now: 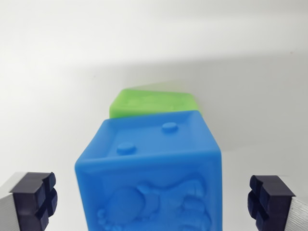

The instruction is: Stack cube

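Wrist view shows the gripper (154, 204) spread wide, its pads clear of the blue cube (151, 168) between them; it grips nothing. A green cube (154, 103) sits beneath the blue one on the white counter (57, 72).

White table (57, 72) bearing green cube (154, 102), blue cube (149, 168)

The place looks like a lab or test bench. A plain, bare white surface (57, 72) fills the wrist view with no furnishings or household clutter, and only two moulded toy blocks, a blue cube (151, 173) and a green cube (154, 103), sit on it.
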Controlling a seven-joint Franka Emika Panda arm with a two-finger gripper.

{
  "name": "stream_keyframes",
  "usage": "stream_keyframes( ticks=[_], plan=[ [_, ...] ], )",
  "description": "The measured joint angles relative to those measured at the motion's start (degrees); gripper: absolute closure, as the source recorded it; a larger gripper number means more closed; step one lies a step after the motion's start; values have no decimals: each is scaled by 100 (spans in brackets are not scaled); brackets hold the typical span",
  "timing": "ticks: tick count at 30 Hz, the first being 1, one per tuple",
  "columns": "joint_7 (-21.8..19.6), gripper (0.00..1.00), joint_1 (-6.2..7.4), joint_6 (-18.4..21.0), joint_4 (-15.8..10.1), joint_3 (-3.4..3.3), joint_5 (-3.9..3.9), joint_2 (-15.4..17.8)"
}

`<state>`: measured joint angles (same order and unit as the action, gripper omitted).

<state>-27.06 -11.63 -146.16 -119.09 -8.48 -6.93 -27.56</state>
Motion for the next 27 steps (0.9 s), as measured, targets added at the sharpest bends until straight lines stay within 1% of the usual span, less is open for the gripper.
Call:
stream_keyframes(
  ticks=[9,14,20,27],
  plan=[
    [-47,0,46,300,-26,-63,74,336],
    [-85,0,68,522,-28,-94,134,563],
    [-130,0,83,781,-15,-117,206,821],
    [-193,0,94,1144,57,-136,295,1114]
  ],
)
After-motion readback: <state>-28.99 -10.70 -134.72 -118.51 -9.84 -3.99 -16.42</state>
